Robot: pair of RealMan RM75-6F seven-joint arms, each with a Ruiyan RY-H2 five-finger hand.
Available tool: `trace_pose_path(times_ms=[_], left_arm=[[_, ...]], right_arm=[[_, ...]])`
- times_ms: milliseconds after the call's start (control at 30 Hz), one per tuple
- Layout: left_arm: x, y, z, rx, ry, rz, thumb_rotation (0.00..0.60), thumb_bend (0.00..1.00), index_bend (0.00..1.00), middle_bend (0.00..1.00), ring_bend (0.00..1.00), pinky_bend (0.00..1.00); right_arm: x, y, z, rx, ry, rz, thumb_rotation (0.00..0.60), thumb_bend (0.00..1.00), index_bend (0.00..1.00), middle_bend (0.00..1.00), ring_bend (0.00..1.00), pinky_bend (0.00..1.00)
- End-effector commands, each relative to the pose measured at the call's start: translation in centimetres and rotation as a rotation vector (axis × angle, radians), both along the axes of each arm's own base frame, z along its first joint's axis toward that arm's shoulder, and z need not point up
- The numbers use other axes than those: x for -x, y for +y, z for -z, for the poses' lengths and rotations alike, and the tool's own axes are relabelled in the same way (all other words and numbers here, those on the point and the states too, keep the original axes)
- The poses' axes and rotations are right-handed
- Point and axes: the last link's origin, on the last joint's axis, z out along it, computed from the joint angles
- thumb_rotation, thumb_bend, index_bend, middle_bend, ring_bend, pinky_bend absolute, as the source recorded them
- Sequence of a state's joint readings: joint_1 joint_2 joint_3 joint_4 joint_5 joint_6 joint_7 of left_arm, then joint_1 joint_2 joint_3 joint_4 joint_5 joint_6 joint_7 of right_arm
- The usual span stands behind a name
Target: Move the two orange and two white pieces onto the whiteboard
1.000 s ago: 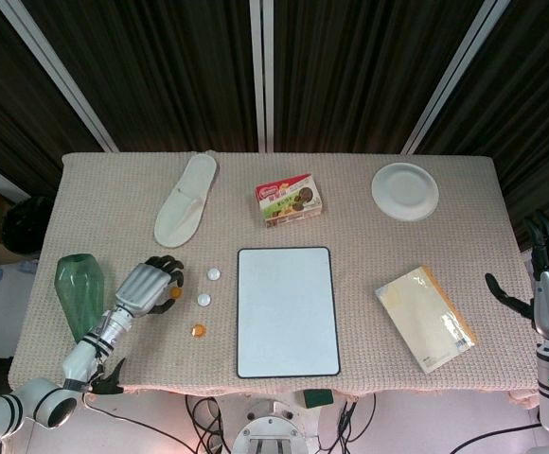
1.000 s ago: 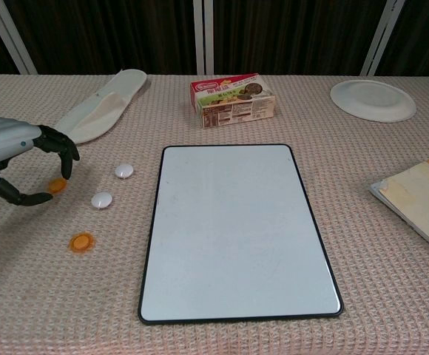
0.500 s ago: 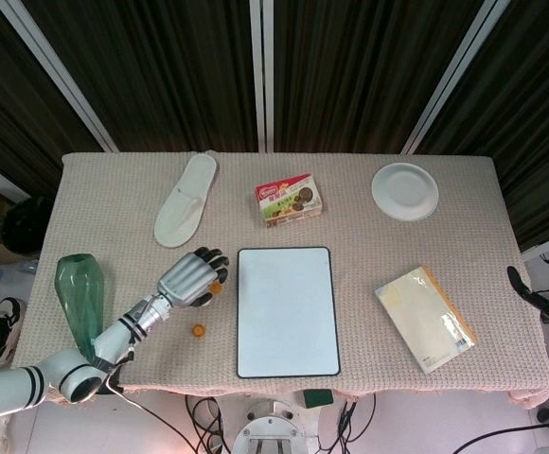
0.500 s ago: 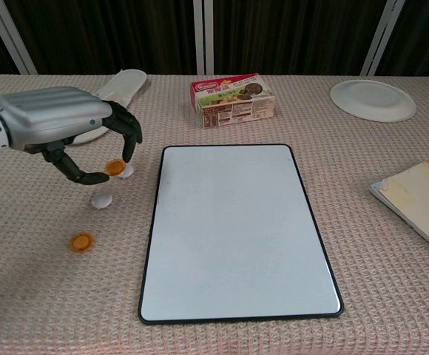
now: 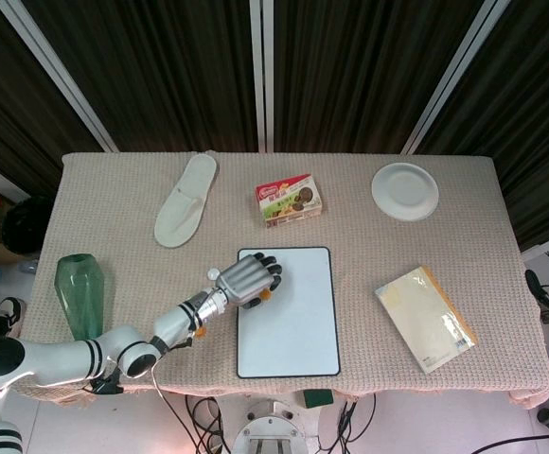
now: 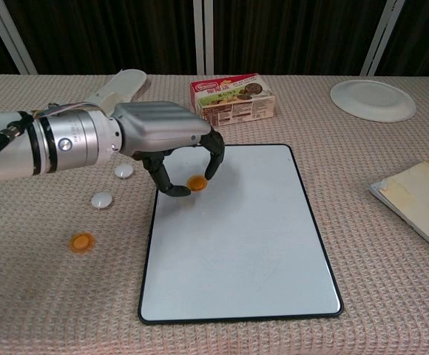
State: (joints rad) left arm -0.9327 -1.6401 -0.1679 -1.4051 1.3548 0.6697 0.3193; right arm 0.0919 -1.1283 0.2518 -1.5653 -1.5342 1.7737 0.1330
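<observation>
Nearest the camera is the bottom edge of the whiteboard, long axis running away from the robot, surface bare so far. Left of it on the cloth sits one orange piece, and a bit further back two white pieces, the second just beyond the first and partly tucked behind the arm. So three still on the table.

The fourth, an orange piece, is pinched between thumb and fingertips of the left hand, which hangs over the board's upper left part. The board lies straight below the piece, so I'd guess the next move is just lower and let go. Can't tell if the piece touches the board.

The right hand isn't clearly visible, just an arm bit at the head view's right edge; the left is the nearer one anyway.

Beyond: one slipper, one snack box, one plate.
</observation>
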Motion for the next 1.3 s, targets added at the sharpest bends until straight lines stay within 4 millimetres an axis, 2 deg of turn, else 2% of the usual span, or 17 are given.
trace_pose_path(times_ms=[33, 333, 467, 567, 633, 833, 967, 1033, 1200, 1300], left_arm=[[-0.9, 0.6, 0.6, 0.007, -0.014, -0.006, 0.600, 0.28, 0.53, 0.26, 0.18, 0.28], [-1.6, 1.7, 1.2, 0.007, -0.048, -0.028, 0.600, 0.28, 0.51, 0.26, 0.18, 0.28], [-1.7, 1.6, 1.7, 0.007, -0.062, -0.021, 0.600, 0.28, 0.40, 0.26, 0.18, 0.28], [-1.6, 1.6, 1.9, -0.002, -0.062, -0.012, 0.600, 0.24, 0.19, 0.24, 0.18, 0.27], [-1.4, 1.8, 1.9, -0.013, -0.060, -0.006, 0.600, 0.19, 0.12, 0.23, 0.18, 0.27], [-0.4, 1.9, 1.0, -0.026, -0.043, -0.014, 0.600, 0.17, 0.11, 0.23, 0.18, 0.27], [1.4, 1.8, -1.3, -0.065, -0.042, -0.048, 0.600, 0.17, 0.15, 0.23, 0.18, 0.27], [3.1, 1.4, -2.9, -0.092, -0.024, -0.075, 0.600, 0.17, 0.17, 0.23, 0.18, 0.27], [6.8, -0.8, -5.7, -0.096, 0.010, -0.155, 0.600, 0.17, 0.17, 0.23, 0.18, 0.30], [8.0, -1.8, -6.6, -0.096, 0.004, -0.183, 0.600, 0.17, 0.19, 0.23, 0.18, 0.30]], right_arm=[[-0.1, 0.0, 0.0, 0.002, -0.002, -0.002, 0.600, 0.19, 0.00, 0.00, 0.00, 0.00], [0.1, 0.1, 0.1, 0.001, -0.001, 0.008, 0.600, 0.19, 0.00, 0.00, 0.00, 0.00], [0.2, -0.1, 0.3, -0.007, -0.001, 0.015, 0.600, 0.19, 0.00, 0.00, 0.00, 0.00], [0.2, -0.2, 0.5, -0.011, -0.003, 0.015, 0.600, 0.20, 0.00, 0.00, 0.00, 0.00], [0.2, -0.2, 0.5, -0.010, -0.003, 0.013, 0.600, 0.20, 0.00, 0.00, 0.00, 0.00], [0.2, -0.1, 0.4, -0.006, -0.006, 0.014, 0.600, 0.20, 0.00, 0.00, 0.00, 0.00], [0.3, -0.1, 0.4, -0.007, -0.005, 0.014, 0.600, 0.20, 0.00, 0.00, 0.00, 0.00], [0.3, -0.1, 0.4, -0.009, -0.004, 0.015, 0.600, 0.20, 0.00, 0.00, 0.00, 0.00], [0.5, -0.5, 0.8, -0.028, -0.007, 0.020, 0.600, 0.19, 0.00, 0.00, 0.00, 0.00], [0.4, -0.8, 1.2, -0.039, -0.009, 0.022, 0.600, 0.19, 0.00, 0.00, 0.00, 0.00]])
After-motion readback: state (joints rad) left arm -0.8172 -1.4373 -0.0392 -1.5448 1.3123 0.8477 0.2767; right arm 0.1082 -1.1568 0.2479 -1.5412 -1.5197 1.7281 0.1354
